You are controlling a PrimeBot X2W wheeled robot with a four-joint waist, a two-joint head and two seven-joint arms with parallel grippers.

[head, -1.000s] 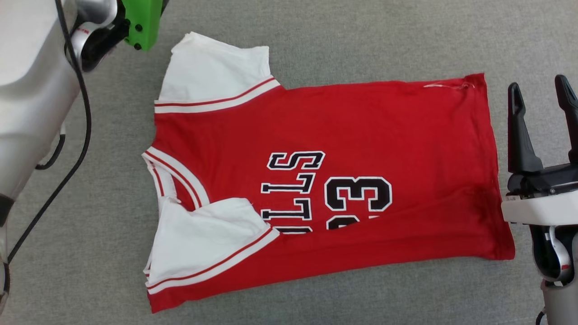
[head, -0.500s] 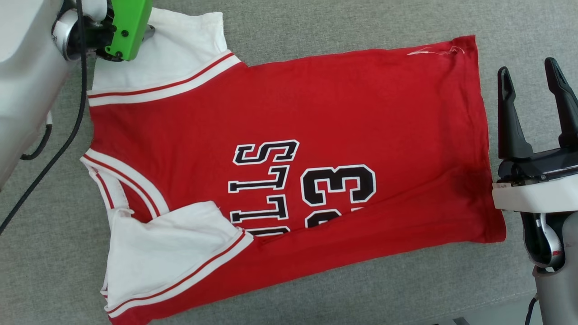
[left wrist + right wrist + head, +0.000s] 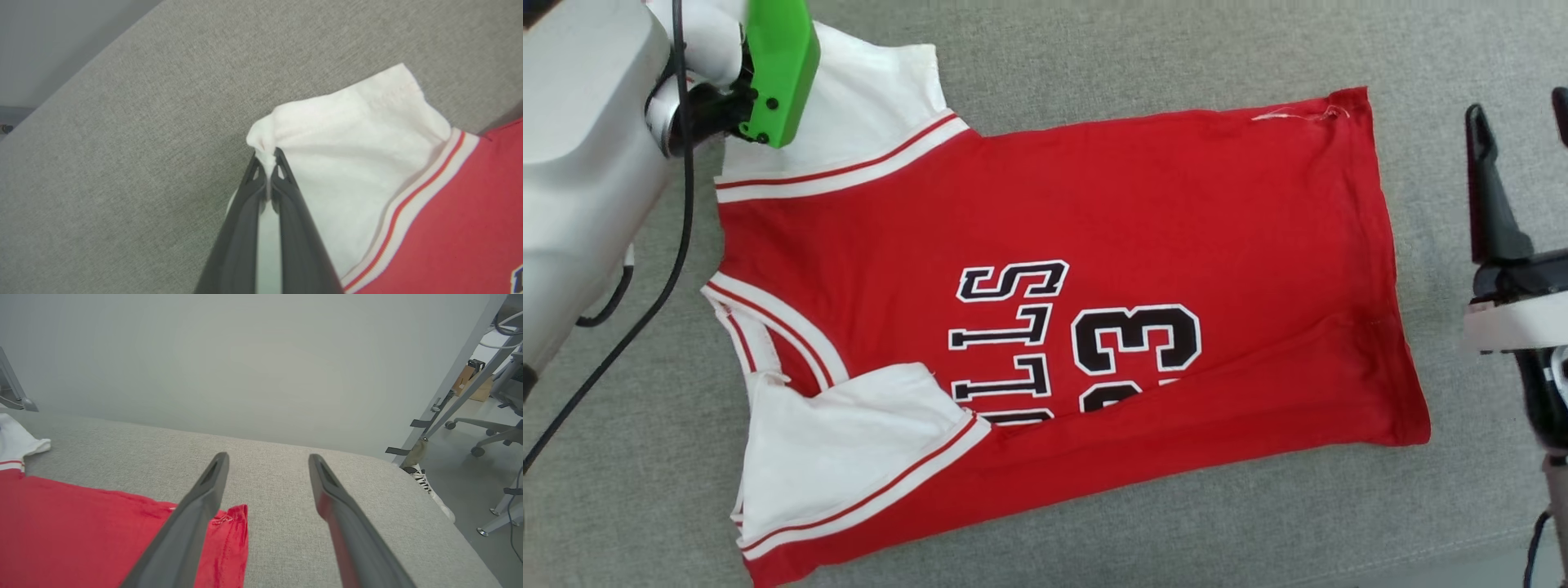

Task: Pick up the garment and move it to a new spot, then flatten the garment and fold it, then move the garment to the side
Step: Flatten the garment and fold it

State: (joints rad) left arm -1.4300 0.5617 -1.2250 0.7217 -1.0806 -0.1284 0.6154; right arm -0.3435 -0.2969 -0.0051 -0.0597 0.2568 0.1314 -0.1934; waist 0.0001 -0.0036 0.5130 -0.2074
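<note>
Left wrist view shows the left pincer [image 3: 266,157] pressed together on the outer corner of 1 white short sleeve of the garment [image 3: 449,228], a red jersey-style T-shirt with red-and-white striped trim. The cloth bunches into a small peak between the tips. 1 second ago this arm's green housing [image 3: 776,73] stood clear of that sleeve, over bare table, so the grip is fresh. In the head view the garment [image 3: 1094,204] lies spread chest up on the grey fabric-covered table [image 3: 1094,49]. Its near side is folded in over part of the black "BULLS" and "23". The right pincer [image 3: 267,461] is spread wide and empty, just beside the hem's far corner. With 1 sleeve gripped, I judge that a flattening pull or a sleeve fold is about to begin.
</note>
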